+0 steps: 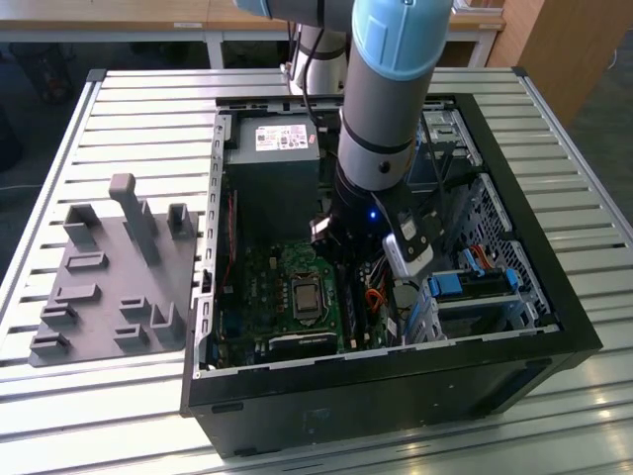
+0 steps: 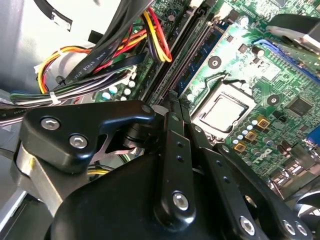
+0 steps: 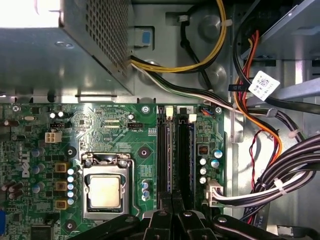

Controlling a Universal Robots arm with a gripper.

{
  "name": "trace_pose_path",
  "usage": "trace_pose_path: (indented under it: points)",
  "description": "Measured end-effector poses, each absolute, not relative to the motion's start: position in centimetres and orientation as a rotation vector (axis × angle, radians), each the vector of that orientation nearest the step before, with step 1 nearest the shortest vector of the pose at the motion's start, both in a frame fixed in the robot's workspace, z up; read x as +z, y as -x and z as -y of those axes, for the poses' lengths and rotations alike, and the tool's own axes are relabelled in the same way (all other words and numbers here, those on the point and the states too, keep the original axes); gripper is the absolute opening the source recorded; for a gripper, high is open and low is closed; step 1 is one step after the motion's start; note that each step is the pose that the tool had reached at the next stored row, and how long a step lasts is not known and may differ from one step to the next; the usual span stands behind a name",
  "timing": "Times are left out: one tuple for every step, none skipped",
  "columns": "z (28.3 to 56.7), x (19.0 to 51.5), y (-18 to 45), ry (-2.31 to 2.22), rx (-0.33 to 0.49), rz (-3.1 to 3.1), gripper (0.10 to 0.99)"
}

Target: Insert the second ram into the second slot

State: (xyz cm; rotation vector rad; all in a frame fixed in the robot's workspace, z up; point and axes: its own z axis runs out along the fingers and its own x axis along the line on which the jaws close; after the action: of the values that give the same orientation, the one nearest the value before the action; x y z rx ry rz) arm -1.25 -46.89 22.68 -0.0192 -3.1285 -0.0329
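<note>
My gripper (image 3: 172,216) is down inside the open black steel computer case (image 1: 564,327), hanging from the grey-and-pale-blue jointed arm (image 1: 381,109), and in both wrist views its black fingers are drawn close together. Their tips sit right at the near end of the bank of long black memory slots (image 3: 185,160) on the green motherboard (image 3: 125,135). The second ram (image 3: 170,160), a thin, long, flat blue circuit-board stick, stands on edge in one of those slots, just beside the square silver processor socket (image 3: 105,192). Its near end runs under my fingertips. I cannot tell whether I am pinching it or only bearing on its top edge, nor whether it is fully seated. I judge the stick to be very light and stiff along its length, but brittle. It would tolerate a straight push down into the slot far better than any twist or sideways lean, and its small chips and contact edge should not be squeezed. The sensible places to hold it are the bare top edge or the two flat faces near the ends, with modest force, since the smooth board could slip. The bundled black, yellow and red cables (image 3: 300,170) lie apart from the slots, toward the case wall.
</note>
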Motion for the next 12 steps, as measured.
trace_pose_path:
  points:
    - [46.89,22.67,1.22,0.019,-0.033,3.128,0.114]
    - [46.89,22.64,1.21,0.019,-0.033,3.128,0.114]
    - [46.89,22.60,1.21,0.020,-0.033,3.129,0.114]
    - [46.88,22.57,1.21,0.020,-0.033,3.129,0.114]
    - [46.86,22.55,1.20,0.020,-0.033,3.129,0.114]
    - [46.85,22.54,1.20,0.019,-0.033,3.129,0.114]
    - [46.84,22.53,1.20,0.019,-0.033,3.129,0.114]
    - [46.83,22.52,1.20,0.019,-0.033,3.128,0.114]
    - [46.83,22.50,1.20,0.019,-0.032,3.128,0.114]
    - [46.83,22.47,1.20,0.019,-0.033,3.128,0.114]
    - [46.83,22.45,1.20,0.019,-0.032,3.128,0.114]
    - [46.83,22.45,1.20,0.019,-0.032,3.128,0.114]
